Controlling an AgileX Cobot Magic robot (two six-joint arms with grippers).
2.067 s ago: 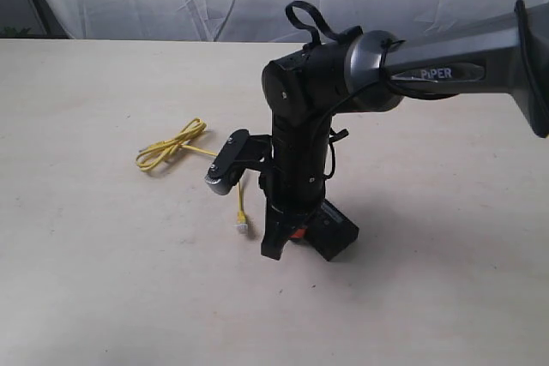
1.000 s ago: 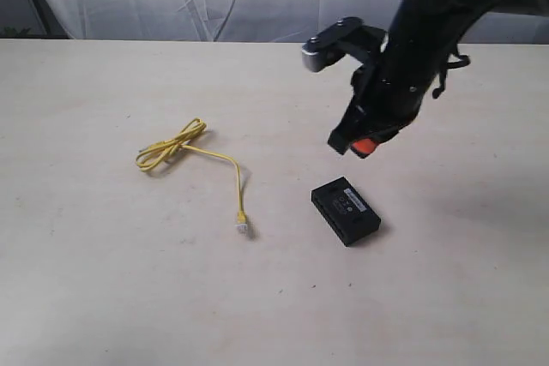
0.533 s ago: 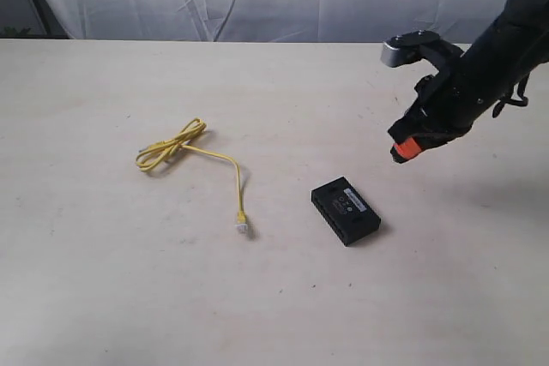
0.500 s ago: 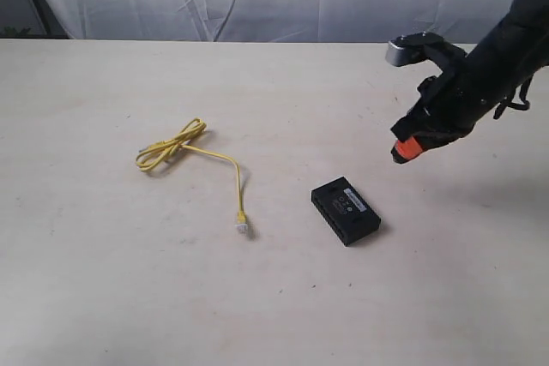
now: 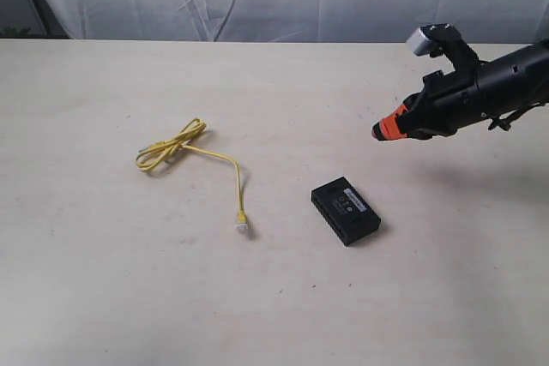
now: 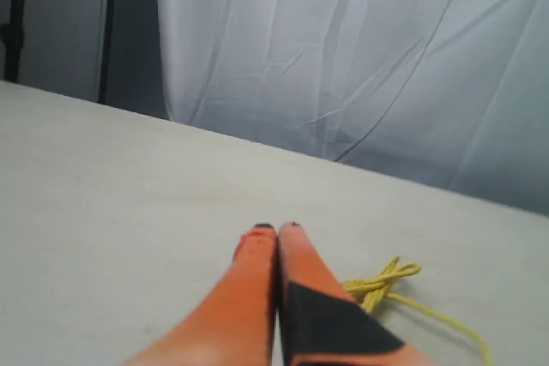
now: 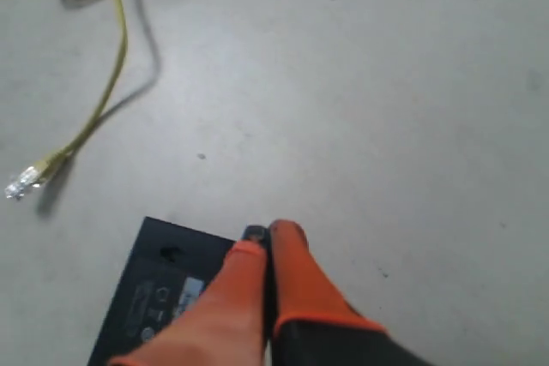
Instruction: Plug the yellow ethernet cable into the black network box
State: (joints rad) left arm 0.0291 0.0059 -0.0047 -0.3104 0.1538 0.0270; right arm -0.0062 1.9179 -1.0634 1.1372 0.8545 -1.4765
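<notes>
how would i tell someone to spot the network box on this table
In the exterior view, start from the pale table and look right of the yellow ethernet cable and its clear plug. There the black network box lies flat. It is the only dark rectangular thing on the tabletop, with a pale label on top.

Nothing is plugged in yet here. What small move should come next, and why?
Probably open the left gripper and ease it toward the yellow cable: its jaws are shut and empty, the cable lies loose on the table, its clear plug apart from the black box.
</notes>
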